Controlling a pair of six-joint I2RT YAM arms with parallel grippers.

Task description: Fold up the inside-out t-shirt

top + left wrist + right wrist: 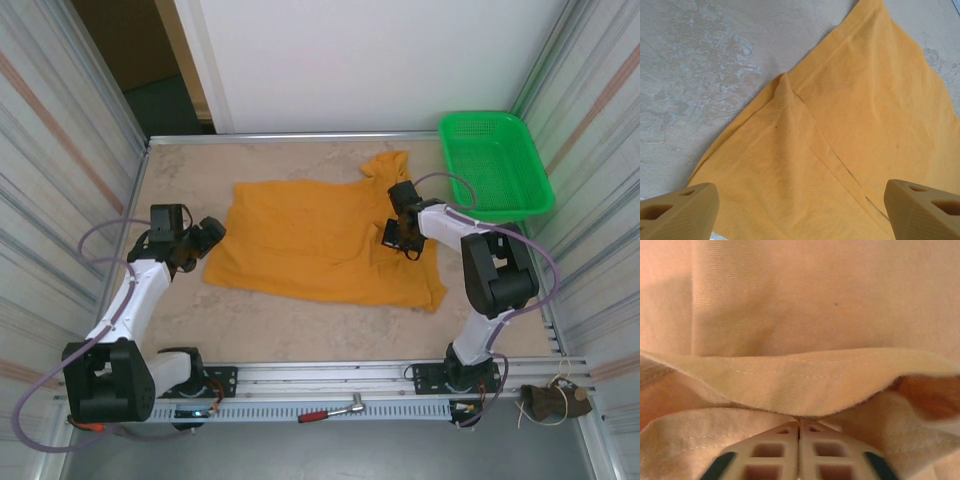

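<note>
I had the inside-out t-shirt (pixel 310 240) spread mid-table (pixel 300 330), its far right corner near the green basket (pixel 495 160). Right gripper (pixel 799 424) jaws were pinched tight on a stitched hem fold at the shirt's right side. Left gripper (pixel 800 210) hung jaws wide over the shirt's left edge.

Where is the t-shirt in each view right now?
Top external: t-shirt spread flat mid-table, between the arms.
Left wrist: across centre and right, above the open left gripper; table upper left.
Right wrist: close up, its stitched hem pinched by the shut right gripper.
Shared landmark: the right gripper, on the shirt's right part in the top view, near the green basket.
</note>
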